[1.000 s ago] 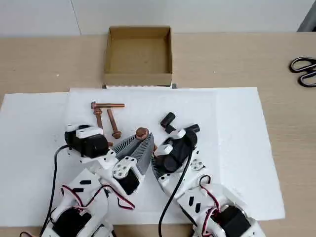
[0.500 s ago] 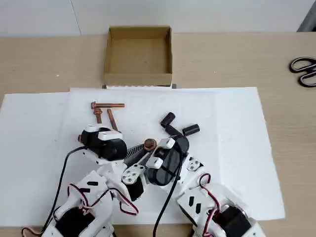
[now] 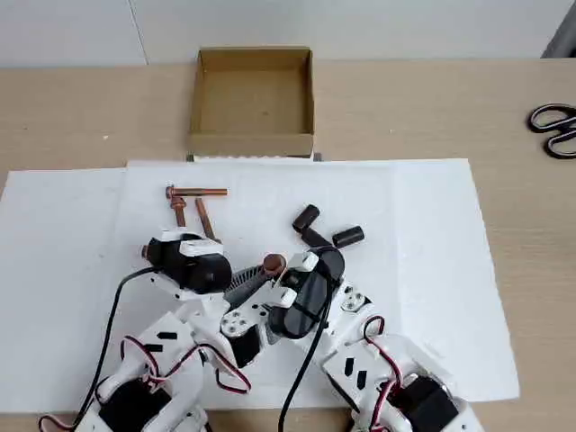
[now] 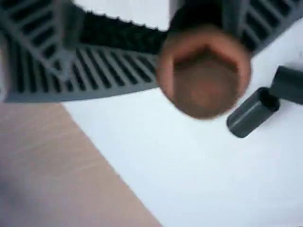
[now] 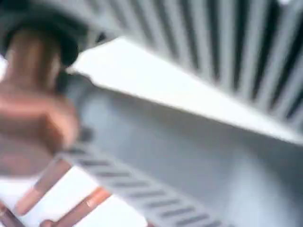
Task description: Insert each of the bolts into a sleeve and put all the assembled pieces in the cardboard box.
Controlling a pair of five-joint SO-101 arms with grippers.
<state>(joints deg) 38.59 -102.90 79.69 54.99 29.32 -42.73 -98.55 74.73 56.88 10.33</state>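
High view: the left gripper (image 3: pixel 263 272) is clenched on a bolt (image 3: pixel 273 263) over the paper (image 3: pixel 432 270) on the worktop (image 3: pixel 450 108), just beside the right gripper (image 3: pixel 293 268), whose state cannot be told. The cardboard box (image 3: pixel 252 142) stands well apart. If the bolt meets a sleeve (image 3: pixel 348 237) askew, it may jam or slip loose.
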